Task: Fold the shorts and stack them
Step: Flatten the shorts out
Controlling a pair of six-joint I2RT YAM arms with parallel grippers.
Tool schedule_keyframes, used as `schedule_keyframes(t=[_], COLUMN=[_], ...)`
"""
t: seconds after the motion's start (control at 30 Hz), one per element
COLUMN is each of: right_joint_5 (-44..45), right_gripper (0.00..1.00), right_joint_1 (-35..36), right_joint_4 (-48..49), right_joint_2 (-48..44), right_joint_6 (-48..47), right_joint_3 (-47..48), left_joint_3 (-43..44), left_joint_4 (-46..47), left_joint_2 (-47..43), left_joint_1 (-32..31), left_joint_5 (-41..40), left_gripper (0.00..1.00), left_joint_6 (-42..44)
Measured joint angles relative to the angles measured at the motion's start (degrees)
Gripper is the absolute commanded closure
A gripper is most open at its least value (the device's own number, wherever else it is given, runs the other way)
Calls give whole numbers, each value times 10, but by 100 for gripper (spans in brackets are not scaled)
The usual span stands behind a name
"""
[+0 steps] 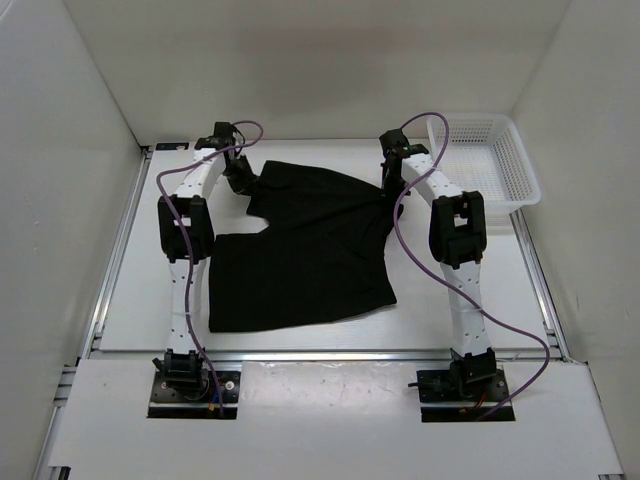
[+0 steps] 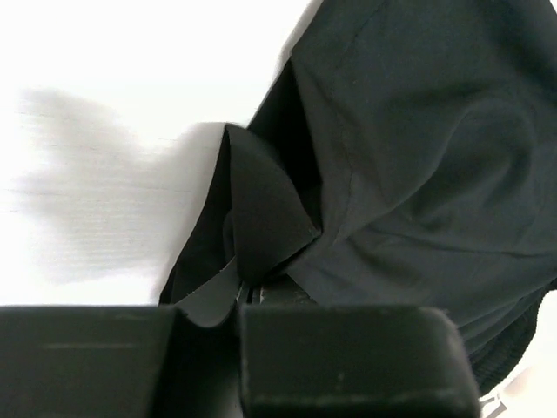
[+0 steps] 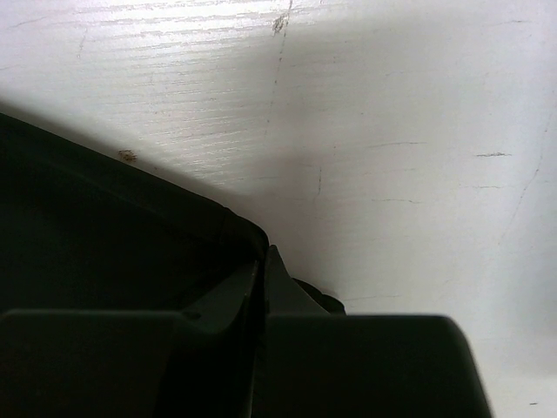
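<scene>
**One High View, Two Close Wrist Views**

The top external camera sits above and behind the left arm and right arm. It looks down and forward over the whole white table, taking in the basket at the far right. The left wrist camera looks past the left jaws from very close, onto the shorts with bare table beside them. The right wrist camera is just as close and looks past the right jaws at a dark fabric corner on scratched table. The high view covers both patches, and each wrist view shows a different end of the shorts' far edge.

No text, label or number can be read anywhere.
</scene>
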Motion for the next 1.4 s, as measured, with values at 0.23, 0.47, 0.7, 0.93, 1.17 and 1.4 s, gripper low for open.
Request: schedule_keyframes(t=[0.23, 0.47, 0.7, 0.93, 1.17, 1.4], right_joint_5=[0, 0, 0, 0, -1, 0], right_gripper=[100, 100, 100, 100, 100, 100], right_joint_1=[0, 0, 0, 0, 0, 0], right_joint_4=[0, 1, 2, 2, 2, 2], right_joint_2=[-1, -2, -9, -12, -17, -18], right_joint_6=[1, 2, 3, 2, 3, 2], right_joint_3=[-3, -5, -17, -21, -29, -31], left_joint_3=[-101, -250, -257, -183, 37, 14], left_joint_4=[7, 22, 30, 24, 7, -33], left_joint_2=[-82, -242, -245, -228, -73, 10], left_joint_1=[-14, -104, -148, -74, -48, -53], left_joint_5=[-26, -34, 0, -8, 9, 17], left_gripper=[90, 78, 63, 83, 33, 23], left_joint_6=[-9, -91, -123, -104, -57, -36])
